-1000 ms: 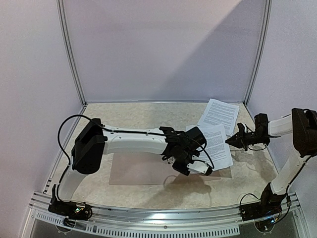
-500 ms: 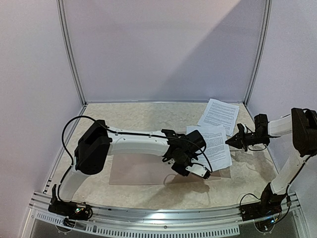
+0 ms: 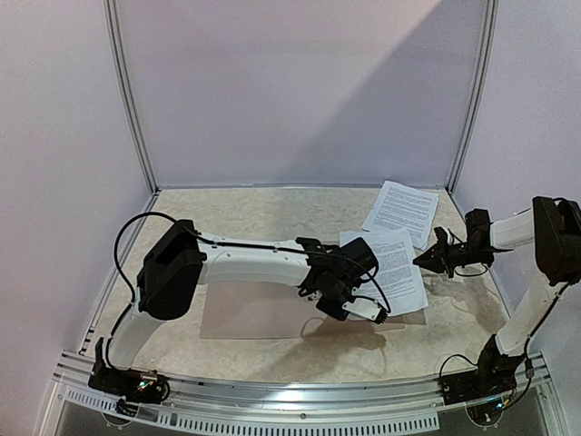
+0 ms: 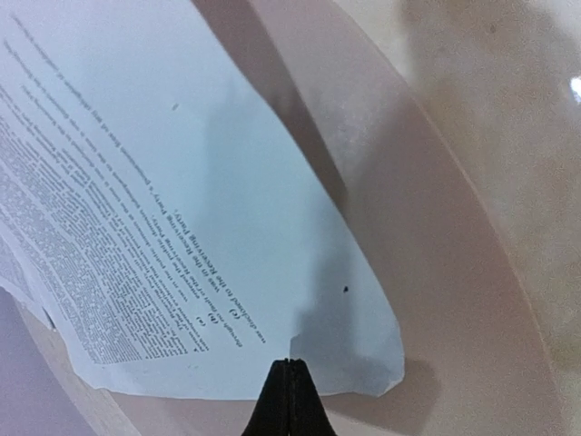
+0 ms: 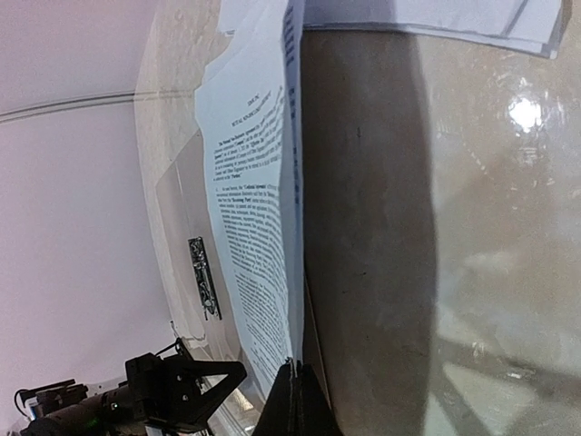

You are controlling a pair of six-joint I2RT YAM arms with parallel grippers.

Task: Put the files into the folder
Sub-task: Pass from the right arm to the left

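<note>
The files are white printed sheets [image 3: 396, 259] lying partly over the right end of the flat tan folder [image 3: 254, 313]. My left gripper [image 3: 379, 312] is at their near edge. In the left wrist view its jaws [image 4: 289, 363] are shut on the bottom edge of a sheet [image 4: 182, 182], beside a small notch. My right gripper [image 3: 420, 260] is at the sheets' right edge. In the right wrist view it [image 5: 292, 366] is shut on the edge of the sheets [image 5: 250, 209], which rise away from it. The folder's clear plastic [image 5: 182, 209] and metal clip [image 5: 204, 277] show beyond them.
More printed sheets [image 3: 402, 207] lie at the back right, near the right frame post [image 3: 467, 118]. White walls close in the back and sides. A metal rail [image 3: 300, 404] runs along the near edge by the arm bases.
My left gripper has gone from open to shut on the sheet's near edge and moved slightly to the right. The right arm has stayed where it was.
</note>
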